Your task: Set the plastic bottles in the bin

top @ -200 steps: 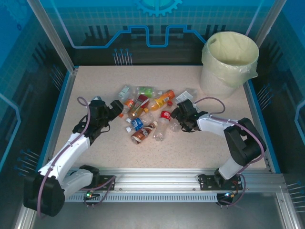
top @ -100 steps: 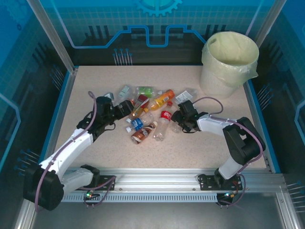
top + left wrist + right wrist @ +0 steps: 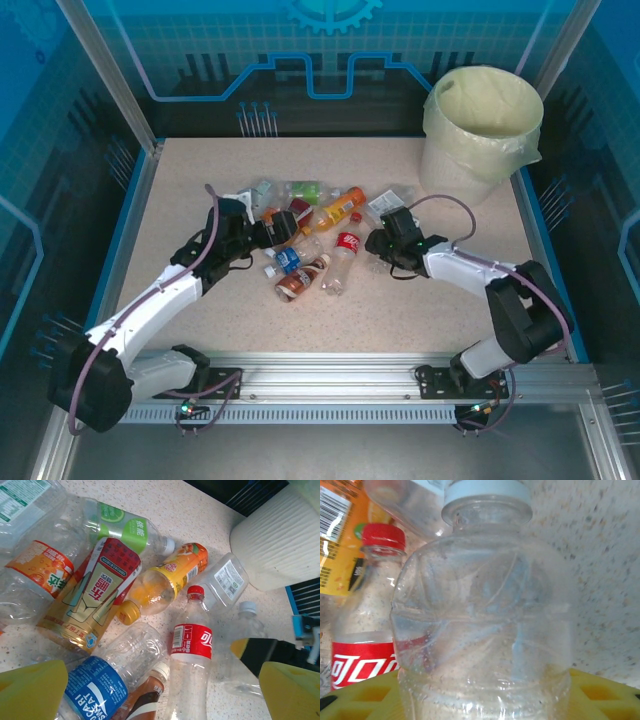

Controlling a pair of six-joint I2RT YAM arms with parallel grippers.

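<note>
Several plastic bottles lie in a pile mid-table: a red-labelled one [image 3: 347, 243] [image 3: 191, 642], an orange juice one [image 3: 340, 208] [image 3: 165, 582], a blue-labelled one [image 3: 288, 259] [image 3: 95, 687], a brown one [image 3: 300, 280] and a green-labelled one [image 3: 125, 527]. My left gripper [image 3: 280, 228] [image 3: 165, 695] hovers open over the pile's left side, its yellow pads wide apart. My right gripper [image 3: 383, 243] [image 3: 482, 700] is shut on a clear bottle with a white cap [image 3: 480, 620] [image 3: 247, 625] at the pile's right edge. The bin [image 3: 483, 125] stands at the far right corner.
The bin's ribbed white wall [image 3: 280, 540] rises just past the pile. Blue rails edge the table [image 3: 180, 180] on the left and right. Bare tabletop lies between the pile and the arm bases.
My left arm has reached right and forward until its open gripper is over the pile. My right gripper has narrowed onto the clear bottle.
</note>
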